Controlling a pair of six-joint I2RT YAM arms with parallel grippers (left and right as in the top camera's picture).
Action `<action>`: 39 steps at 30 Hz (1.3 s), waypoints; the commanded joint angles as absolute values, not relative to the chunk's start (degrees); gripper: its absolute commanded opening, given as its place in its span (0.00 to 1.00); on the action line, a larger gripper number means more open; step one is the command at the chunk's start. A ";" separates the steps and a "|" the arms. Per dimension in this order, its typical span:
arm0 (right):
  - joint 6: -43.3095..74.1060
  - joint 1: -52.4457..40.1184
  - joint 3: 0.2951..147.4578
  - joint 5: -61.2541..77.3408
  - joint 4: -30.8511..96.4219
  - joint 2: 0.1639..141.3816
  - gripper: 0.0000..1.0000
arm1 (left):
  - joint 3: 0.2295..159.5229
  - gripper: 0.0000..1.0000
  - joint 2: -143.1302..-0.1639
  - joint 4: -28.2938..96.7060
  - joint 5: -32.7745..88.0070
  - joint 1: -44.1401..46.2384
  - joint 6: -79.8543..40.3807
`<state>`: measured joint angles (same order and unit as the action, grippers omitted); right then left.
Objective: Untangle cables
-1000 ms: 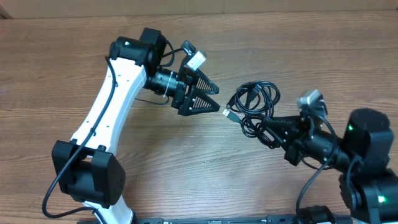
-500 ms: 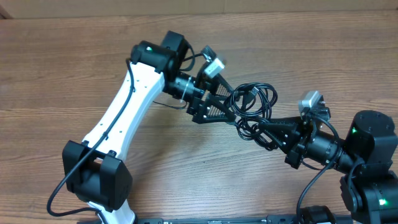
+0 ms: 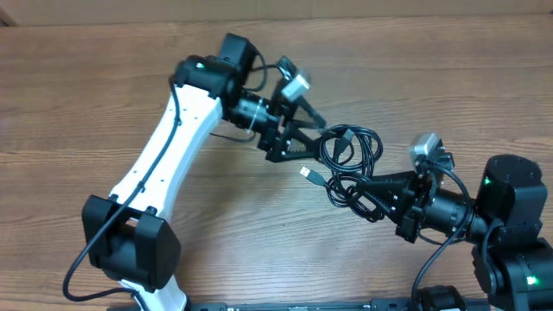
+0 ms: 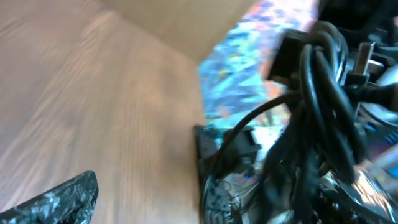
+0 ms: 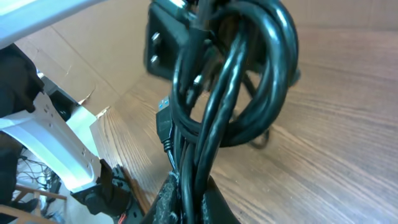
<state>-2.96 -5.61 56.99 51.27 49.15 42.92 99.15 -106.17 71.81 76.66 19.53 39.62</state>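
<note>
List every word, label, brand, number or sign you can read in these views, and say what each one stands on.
No text can be read in any view.
cables and plug: no visible print.
green light on the right arm: a plain light, no lettering.
colourful patch in the left wrist view: too blurred to tell whether it bears any text.

Cables [image 3: 352, 157] block the table [image 3: 69, 104] centre; left edge free.
</note>
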 commanded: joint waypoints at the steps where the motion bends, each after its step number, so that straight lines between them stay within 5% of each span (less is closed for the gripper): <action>1: -2.98 -5.52 57.49 54.35 48.97 42.48 0.04 | 100.55 1.00 -104.12 69.34 65.47 16.60 26.02; 6: -3.01 -5.52 57.49 54.08 48.82 42.48 0.04 | 100.55 1.00 -104.12 66.81 50.35 15.99 12.71; 10: -2.98 -5.50 57.49 51.86 49.01 42.48 0.04 | 100.55 1.00 -104.12 66.13 50.15 15.99 11.94; 20: 14.90 -5.50 57.49 26.94 45.80 42.48 0.04 | 100.55 1.00 -104.12 66.15 62.48 16.10 11.97; 31: 35.20 -5.52 57.49 26.81 31.40 42.50 0.04 | 100.55 1.00 -104.12 63.55 90.52 18.00 16.38; 39: 35.22 -5.52 57.45 29.23 29.74 42.59 0.04 | 100.55 1.00 -104.12 60.73 90.50 24.64 16.23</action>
